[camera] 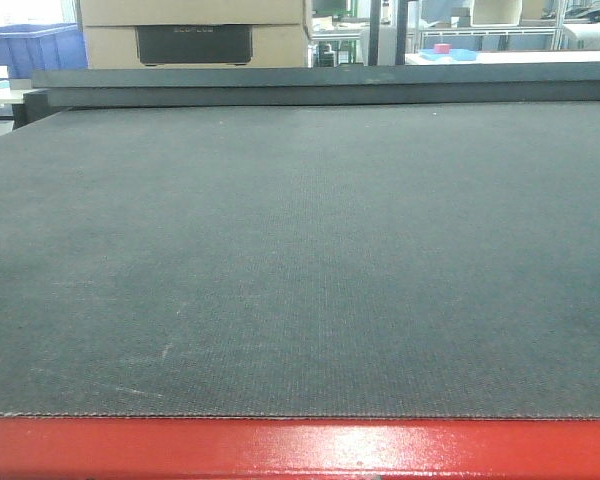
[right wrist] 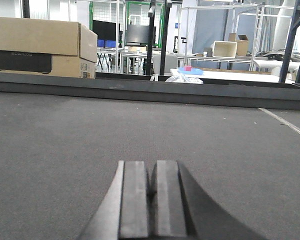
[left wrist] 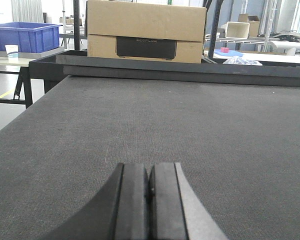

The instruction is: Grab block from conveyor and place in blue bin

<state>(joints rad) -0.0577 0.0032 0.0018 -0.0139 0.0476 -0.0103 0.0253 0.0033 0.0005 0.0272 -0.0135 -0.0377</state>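
The conveyor (camera: 300,260) is a wide dark grey woven belt on a red frame, and it fills the front view. No block shows on it in any view. A blue bin (left wrist: 25,36) stands on a table beyond the belt's far left corner, and the blue bin (camera: 25,48) also shows in the front view. My left gripper (left wrist: 150,172) hovers low over the belt, shut, with nothing between its pads. My right gripper (right wrist: 152,170) is likewise shut and empty over the belt. Neither gripper appears in the front view.
A raised dark rail (camera: 320,85) borders the belt's far edge. Behind it sits a large cardboard box (left wrist: 146,32). A paper cup (left wrist: 11,50) stands near the bin. On a far white table a small pink object (right wrist: 188,68) rests on something blue.
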